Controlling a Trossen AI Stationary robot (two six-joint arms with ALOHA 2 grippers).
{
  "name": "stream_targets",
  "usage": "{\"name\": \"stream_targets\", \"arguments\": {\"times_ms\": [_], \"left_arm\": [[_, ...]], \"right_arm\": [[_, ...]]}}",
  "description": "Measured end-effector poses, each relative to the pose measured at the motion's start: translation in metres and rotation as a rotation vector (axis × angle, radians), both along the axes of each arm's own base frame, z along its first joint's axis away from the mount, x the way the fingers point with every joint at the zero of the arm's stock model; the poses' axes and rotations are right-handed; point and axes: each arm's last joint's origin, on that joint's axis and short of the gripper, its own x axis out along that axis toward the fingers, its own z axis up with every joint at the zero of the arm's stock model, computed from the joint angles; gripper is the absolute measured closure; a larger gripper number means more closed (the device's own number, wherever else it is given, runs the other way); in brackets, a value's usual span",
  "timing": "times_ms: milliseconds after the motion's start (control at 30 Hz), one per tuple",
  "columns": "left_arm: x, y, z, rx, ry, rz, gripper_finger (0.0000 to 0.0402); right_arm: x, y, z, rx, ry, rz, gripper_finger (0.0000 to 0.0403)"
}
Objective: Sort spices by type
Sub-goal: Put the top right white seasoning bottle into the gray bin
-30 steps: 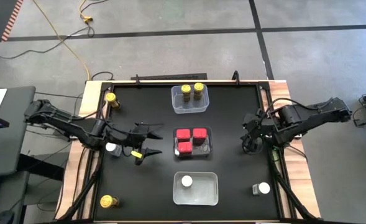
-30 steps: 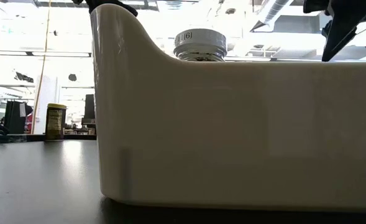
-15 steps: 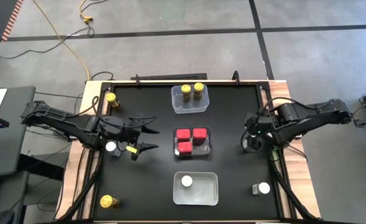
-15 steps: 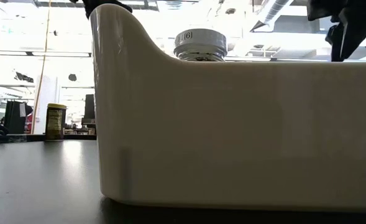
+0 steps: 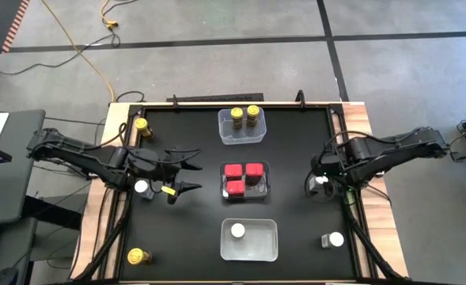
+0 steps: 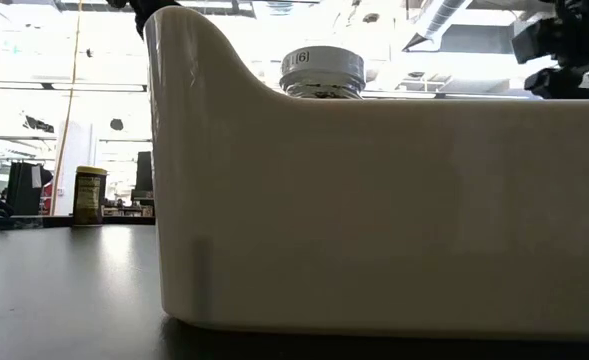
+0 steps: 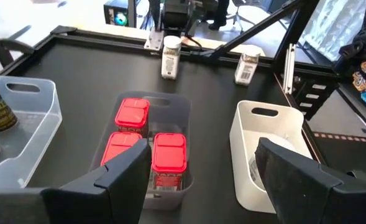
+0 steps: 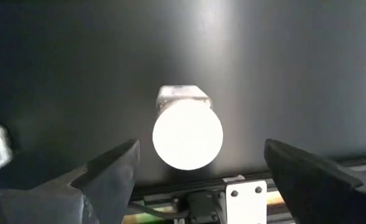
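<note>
My right gripper [image 5: 320, 184] points down, open, over a white-capped jar [image 8: 187, 135] that stands upright on the black mat near the table's right edge. Its fingers stand on either side of the cap and touch nothing. My left gripper [image 5: 187, 176] hovers open and empty left of the middle tub [image 5: 264, 190], which holds three red tins [image 7: 139, 146]. The far tub [image 5: 226, 136] holds two yellow-capped jars [image 5: 244, 117]. The near tub [image 5: 256, 247] holds one white-capped jar [image 5: 237, 231].
Loose spices stand on the mat: a white-capped jar [image 5: 142, 188] under my left arm, another [image 5: 335, 239] at the near right, and yellow-capped jars at the far left [image 5: 142, 125] and near left [image 5: 138, 256]. The table frame's rail [image 8: 232, 190] runs close beside the right jar.
My right gripper has come down over the white-capped jar near the right edge and has rolled about its own axis as it sank. The jar has stayed in place.
</note>
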Motion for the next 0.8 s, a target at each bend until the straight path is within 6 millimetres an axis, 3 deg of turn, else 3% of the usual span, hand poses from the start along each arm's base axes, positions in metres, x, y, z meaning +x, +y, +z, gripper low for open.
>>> {"name": "stream_targets", "arguments": {"times_ms": [800], "left_arm": [[-0.001, 0.001, -0.002, -0.006, 0.019, 0.031, 0.0125]], "right_arm": [[0.0, 0.001, -0.055, 0.033, 0.029, -0.091, 0.0027]]}}
